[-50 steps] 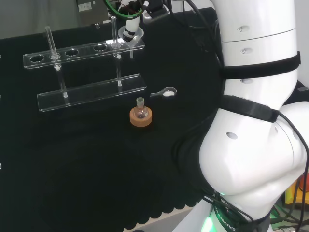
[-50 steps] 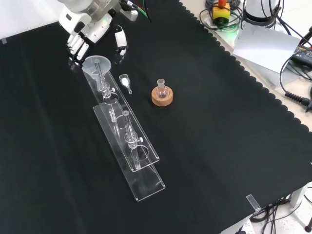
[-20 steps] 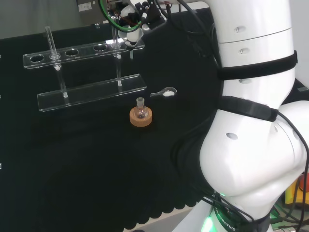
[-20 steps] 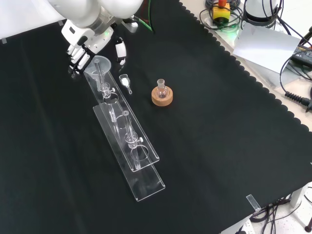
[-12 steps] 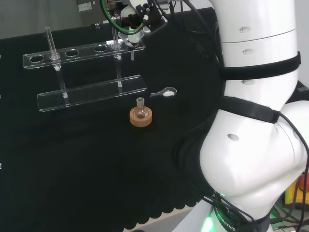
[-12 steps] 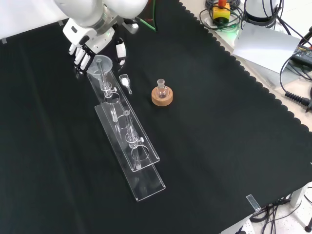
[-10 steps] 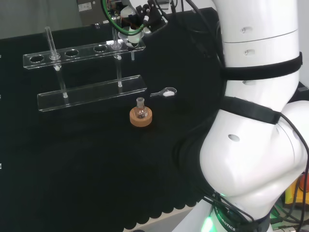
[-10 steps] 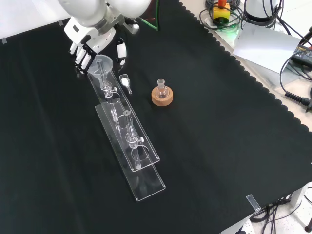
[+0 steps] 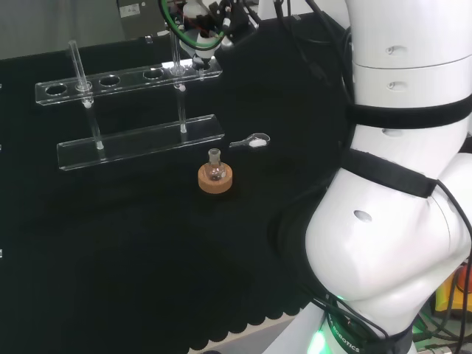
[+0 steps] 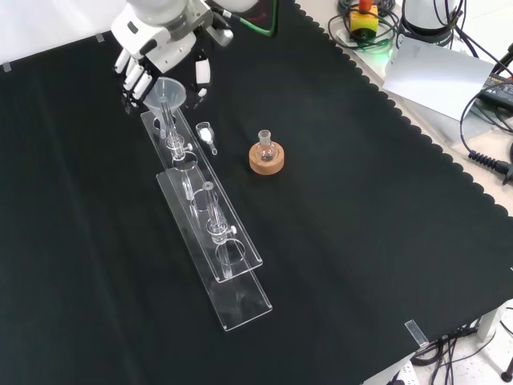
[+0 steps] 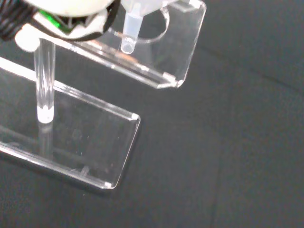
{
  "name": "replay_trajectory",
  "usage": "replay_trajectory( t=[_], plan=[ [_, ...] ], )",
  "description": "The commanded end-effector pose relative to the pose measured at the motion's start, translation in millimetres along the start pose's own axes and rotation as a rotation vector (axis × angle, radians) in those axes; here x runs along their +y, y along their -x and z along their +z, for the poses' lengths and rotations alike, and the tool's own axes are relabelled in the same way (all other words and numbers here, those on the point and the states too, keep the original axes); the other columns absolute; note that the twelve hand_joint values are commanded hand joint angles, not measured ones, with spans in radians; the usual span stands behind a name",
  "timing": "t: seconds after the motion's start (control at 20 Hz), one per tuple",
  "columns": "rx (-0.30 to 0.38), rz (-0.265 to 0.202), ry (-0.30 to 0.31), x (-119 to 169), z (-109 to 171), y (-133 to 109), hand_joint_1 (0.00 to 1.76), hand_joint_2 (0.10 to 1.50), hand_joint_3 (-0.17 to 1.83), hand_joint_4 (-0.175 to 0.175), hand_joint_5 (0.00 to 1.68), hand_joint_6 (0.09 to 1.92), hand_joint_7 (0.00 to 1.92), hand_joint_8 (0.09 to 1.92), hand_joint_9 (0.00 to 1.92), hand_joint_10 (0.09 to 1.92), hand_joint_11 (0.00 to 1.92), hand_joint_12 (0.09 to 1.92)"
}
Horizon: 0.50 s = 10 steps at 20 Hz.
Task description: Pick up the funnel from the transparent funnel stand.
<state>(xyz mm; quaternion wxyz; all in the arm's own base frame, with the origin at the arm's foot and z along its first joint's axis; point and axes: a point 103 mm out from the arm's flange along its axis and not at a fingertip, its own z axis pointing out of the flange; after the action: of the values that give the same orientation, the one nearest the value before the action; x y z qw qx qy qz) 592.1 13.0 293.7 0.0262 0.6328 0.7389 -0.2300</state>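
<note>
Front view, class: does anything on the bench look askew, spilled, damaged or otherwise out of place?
Nothing stands out. The funnel stand sits level on the cloth, the small flask is upright in its cork ring, and the funnel is upright within the hand. No spill or breakage is visible.

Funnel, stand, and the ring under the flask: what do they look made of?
Funnel: translucent, milky plastic by the look, cloth barely showing through. Stand: clear, glossy, probably acrylic; bright edges, cloth visible through the plates. Ring: matte tan, grainy, likely cork.
</note>
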Motion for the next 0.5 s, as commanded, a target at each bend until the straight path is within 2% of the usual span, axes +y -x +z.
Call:
replay_trajectory(
  t=[0.05, 0.5],
  plan=[
    [-0.002, 0.04, 0.018, -23.0, -48.7, 17.4, 0.93, 0.72, 0.78, -0.033, 0.58, 0.54, 0.52, 0.62, 0.93, 0.44, 0.53, 1.29],
    [-0.02, 0.058, 0.059, -79.3, -70.2, 10.1, 0.93, 0.71, 0.78, -0.036, 0.52, 0.53, 0.52, 0.62, 0.96, 0.45, 0.52, 1.3]
  ],
)
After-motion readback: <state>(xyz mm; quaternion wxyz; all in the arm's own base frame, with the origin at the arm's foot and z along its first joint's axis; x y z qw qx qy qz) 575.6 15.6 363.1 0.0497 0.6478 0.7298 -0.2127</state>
